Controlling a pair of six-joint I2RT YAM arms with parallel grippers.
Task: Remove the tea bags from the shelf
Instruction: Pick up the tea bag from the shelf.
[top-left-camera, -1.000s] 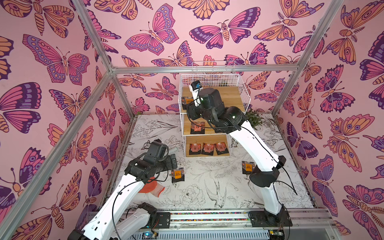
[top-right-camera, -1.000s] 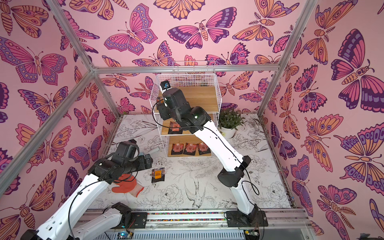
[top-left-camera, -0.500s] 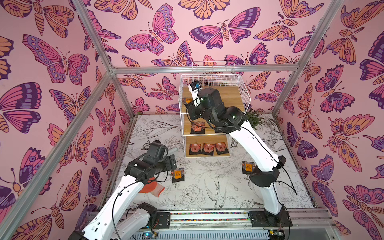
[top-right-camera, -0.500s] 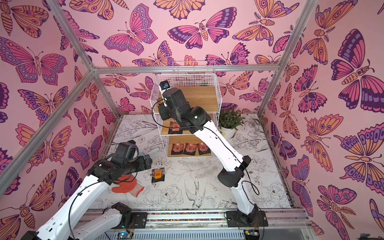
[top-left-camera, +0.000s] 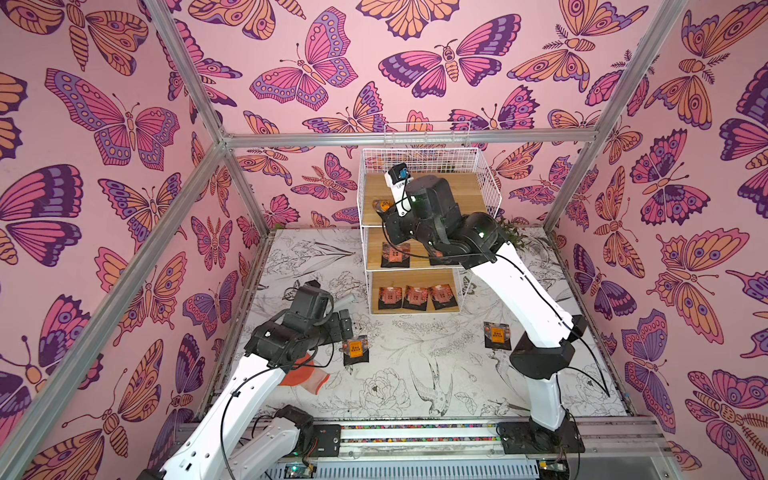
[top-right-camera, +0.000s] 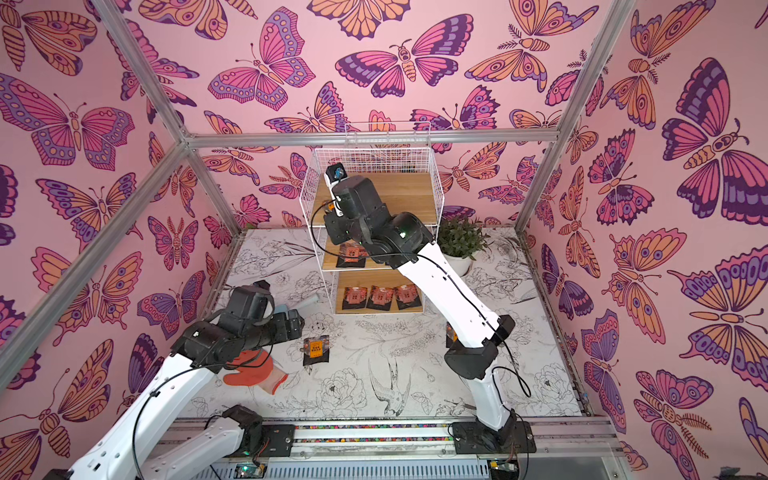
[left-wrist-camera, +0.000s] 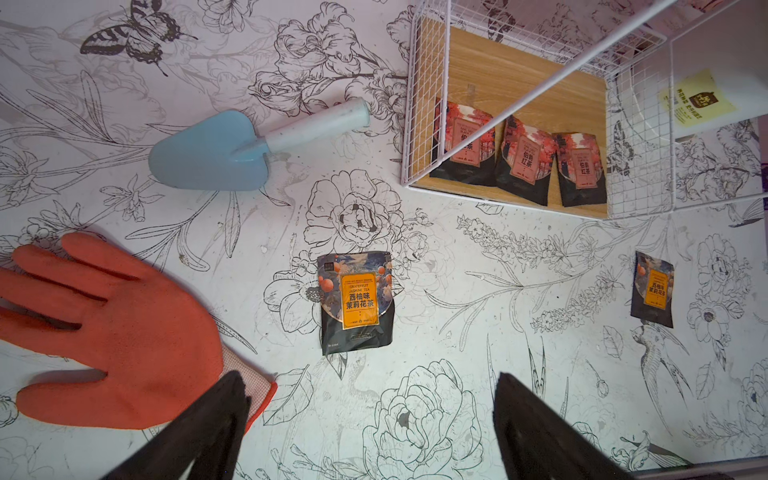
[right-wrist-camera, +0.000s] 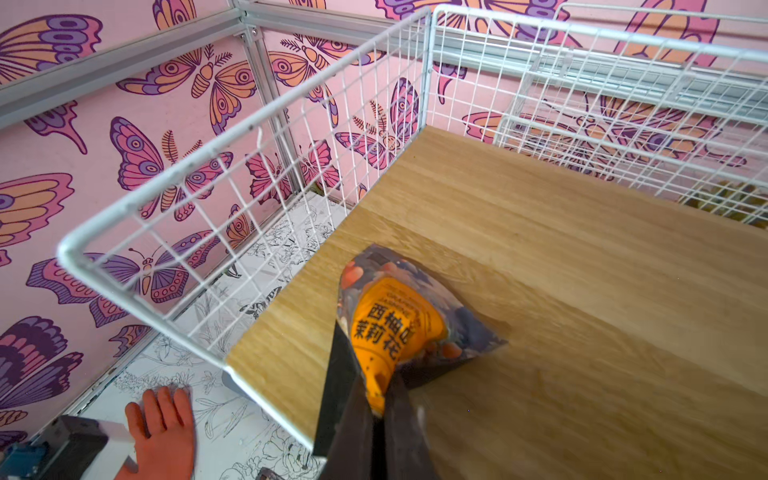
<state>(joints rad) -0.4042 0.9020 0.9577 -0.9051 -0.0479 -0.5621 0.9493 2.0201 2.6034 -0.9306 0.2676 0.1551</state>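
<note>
The shelf (top-left-camera: 415, 160) is a white wire rack with three wooden boards, standing at the back. On its top board my right gripper (right-wrist-camera: 368, 365) is shut on the edge of an orange-labelled tea bag (right-wrist-camera: 395, 316), which stands tilted and crumpled over the wood. Two tea bags lie on the middle board, and three reddish ones (top-left-camera: 415, 296) lie side by side on the bottom board. Two orange-labelled tea bags (top-left-camera: 356, 349) (top-left-camera: 496, 334) lie on the table. My left gripper (left-wrist-camera: 370, 386) hangs open above the table, short of the nearer table bag (left-wrist-camera: 357, 299).
An orange rubber glove (left-wrist-camera: 112, 332) lies under my left arm, and a blue trowel (left-wrist-camera: 216, 149) lies behind it. A potted plant (top-right-camera: 459, 245) stands right of the shelf. The top board's wire-mesh rim (right-wrist-camera: 249, 129) closes in my right gripper on its sides.
My right gripper's jaws have closed on the tea bag on the top board. My left arm has barely moved and stays open.
</note>
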